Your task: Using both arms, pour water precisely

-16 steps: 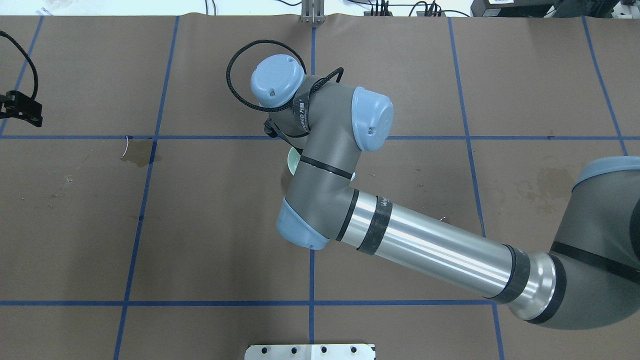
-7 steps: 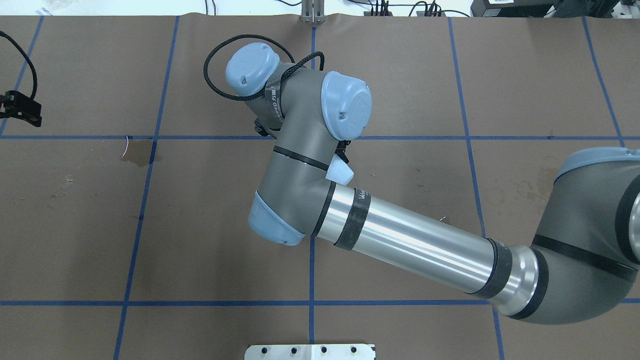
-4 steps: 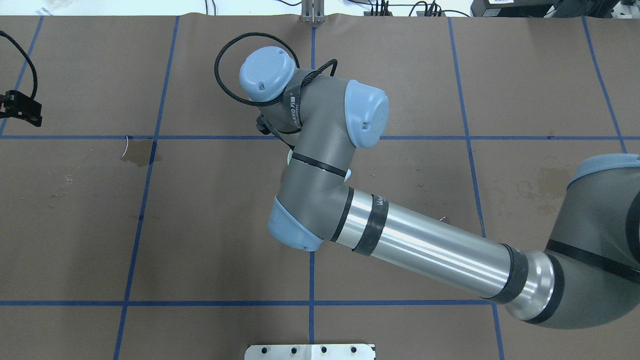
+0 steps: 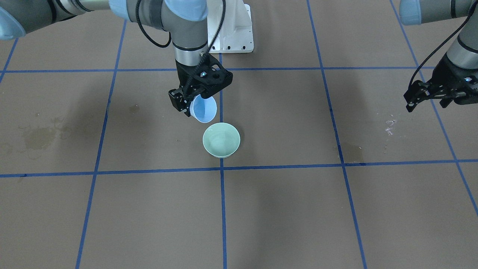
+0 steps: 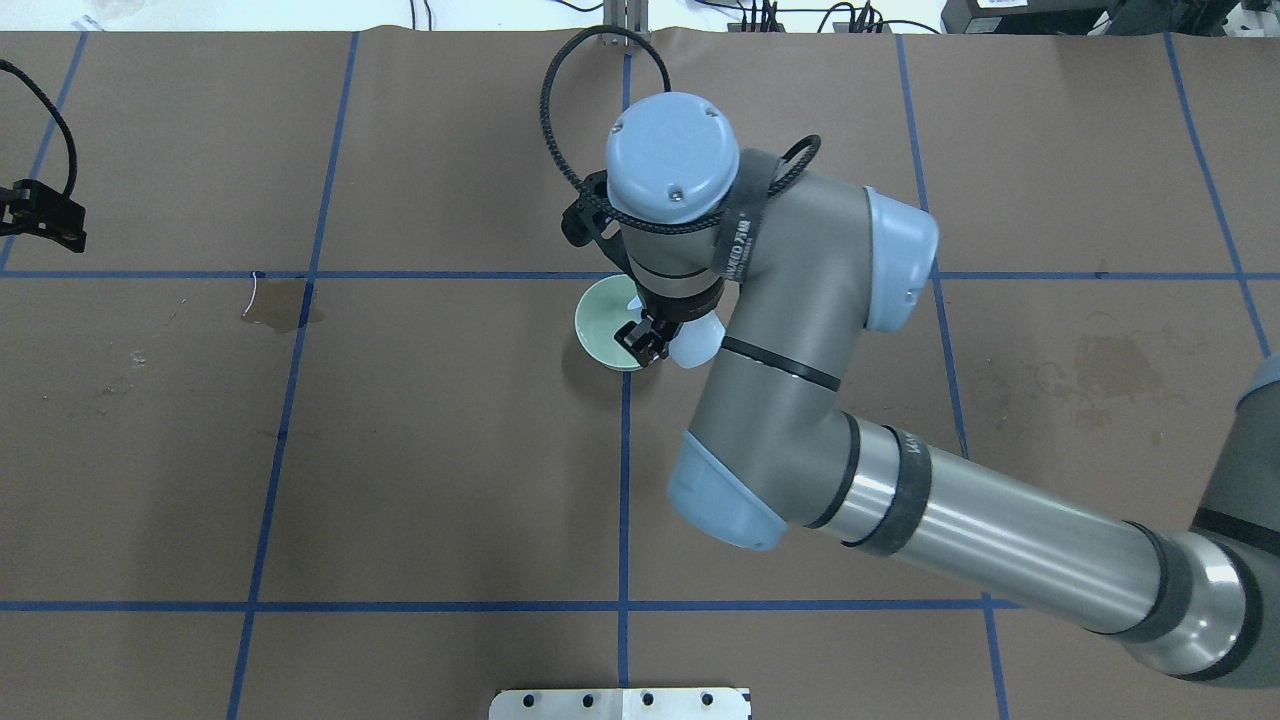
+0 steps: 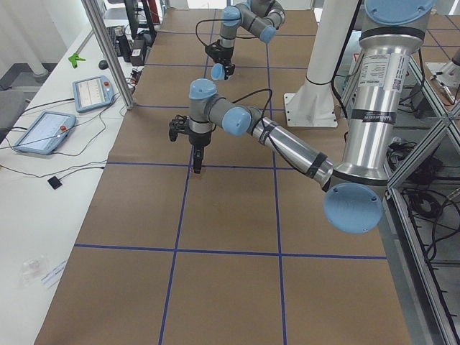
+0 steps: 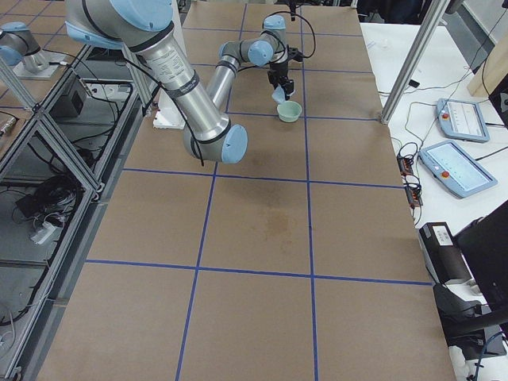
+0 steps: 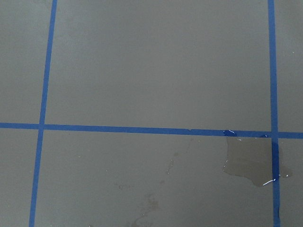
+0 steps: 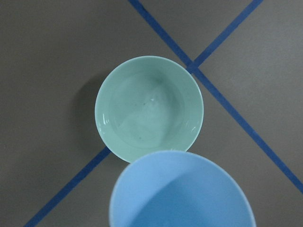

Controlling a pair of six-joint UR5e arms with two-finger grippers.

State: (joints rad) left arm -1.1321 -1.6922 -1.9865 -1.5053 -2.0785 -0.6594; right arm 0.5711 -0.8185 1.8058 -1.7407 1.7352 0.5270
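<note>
- The left gripper (image 5: pixel 45 218) is seen at the table's far-left edge, well apart from the pour. Nothing is held in it, and its jaws are parted wide.
- A wet puddle (image 8: pixel 248 161) is seen on the brown paper (image 5: pixel 400 450), touching a blue tape line (image 8: pixel 273 71). That patch is judged slippery.
- The water (image 9: pixel 150 109) is found in the green bowl (image 9: pixel 102 111) at the middle, shown only by faint glints. It would slosh if the bowl were nudged. The bowl is judged stiff and smooth, best taken at its rim.
- The blue cup (image 9: pixel 189 189) is held tilted just above the bowl's rim, not touching it. It is judged light and thin-walled, easily squashed or let slip. Whether any water is in it cannot be told.
- The right gripper (image 4: pixel 191 98) is clamped on the cup's wall near the rim.
- Dried stains (image 5: pixel 1105 365) are seen on the paper at the right.
- 2 control tablets (image 7: pixel 455 168) are laid on a white bench beyond the far edge.
</note>
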